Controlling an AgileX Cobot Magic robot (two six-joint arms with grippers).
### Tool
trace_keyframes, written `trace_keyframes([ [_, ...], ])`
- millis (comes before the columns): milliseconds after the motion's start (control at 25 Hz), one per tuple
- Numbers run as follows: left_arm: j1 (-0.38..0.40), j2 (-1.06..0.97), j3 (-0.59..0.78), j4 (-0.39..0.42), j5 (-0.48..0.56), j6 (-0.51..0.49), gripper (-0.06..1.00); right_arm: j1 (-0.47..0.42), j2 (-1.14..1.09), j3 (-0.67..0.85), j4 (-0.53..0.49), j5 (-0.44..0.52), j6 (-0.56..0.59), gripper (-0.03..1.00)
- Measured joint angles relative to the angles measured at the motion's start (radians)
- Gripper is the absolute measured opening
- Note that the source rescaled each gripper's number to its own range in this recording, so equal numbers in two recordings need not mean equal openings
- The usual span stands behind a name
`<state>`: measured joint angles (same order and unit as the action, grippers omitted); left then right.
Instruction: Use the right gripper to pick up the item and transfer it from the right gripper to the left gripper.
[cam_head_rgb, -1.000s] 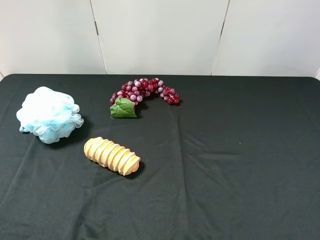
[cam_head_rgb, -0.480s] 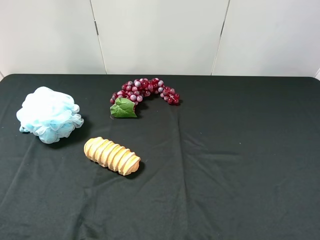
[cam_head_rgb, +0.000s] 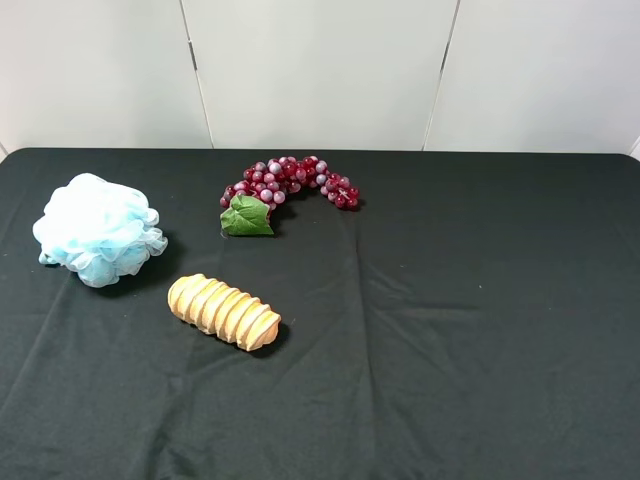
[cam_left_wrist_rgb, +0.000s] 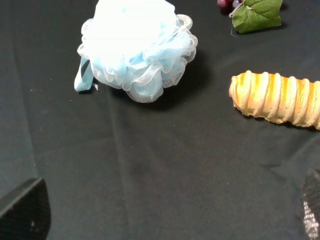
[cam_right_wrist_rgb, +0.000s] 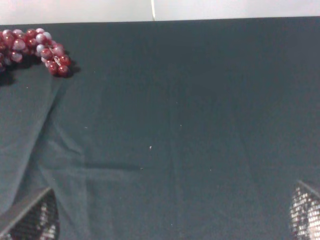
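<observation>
The light-blue bath pouf (cam_head_rgb: 98, 229) sits on the black tablecloth (cam_head_rgb: 460, 330) at about nine o'clock in the high view, resting free with nothing touching it. The ridged bread loaf (cam_head_rgb: 224, 311) lies near it toward five o'clock, and the grape bunch (cam_head_rgb: 290, 180) with its green leaf (cam_head_rgb: 246, 217) lies near twelve o'clock, well apart from the pouf.

The high view shows no arm or gripper at all; only the wrist cameras do. In the left wrist view the left gripper (cam_left_wrist_rgb: 165, 215) shows just two fingertips at the frame's lower corners, set wide apart with bare cloth between them. The same view shows the pouf (cam_left_wrist_rgb: 137, 47) close up, with a small blue ribbon loop (cam_left_wrist_rgb: 82, 75) lying at its side, a detail hard to make out from above; the loaf end (cam_left_wrist_rgb: 275, 97) and the leaf (cam_left_wrist_rgb: 257, 14) also appear.

The right wrist view shows the right gripper (cam_right_wrist_rgb: 167, 217) likewise spread, fingertips at the lower corners over empty-handed cloth. It catches only the grapes (cam_right_wrist_rgb: 37, 47) at one edge; the pouf is outside that view.
</observation>
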<state>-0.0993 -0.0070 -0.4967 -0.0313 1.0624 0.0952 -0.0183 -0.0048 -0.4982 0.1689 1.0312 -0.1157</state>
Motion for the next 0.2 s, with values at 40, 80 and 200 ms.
trace_keyframes([
  [40, 0.0, 0.0, 0.0, 0.0, 0.0, 0.0, 1.0, 0.0, 0.0, 0.0, 0.0, 0.0, 0.0, 1.0],
  [80, 0.0, 0.0, 0.0, 0.0, 0.0, 0.0, 1.0, 0.0, 0.0, 0.0, 0.0, 0.0, 0.0, 1.0],
  [200, 0.0, 0.0, 0.0, 0.0, 0.0, 0.0, 1.0, 0.0, 0.0, 0.0, 0.0, 0.0, 0.0, 1.0],
])
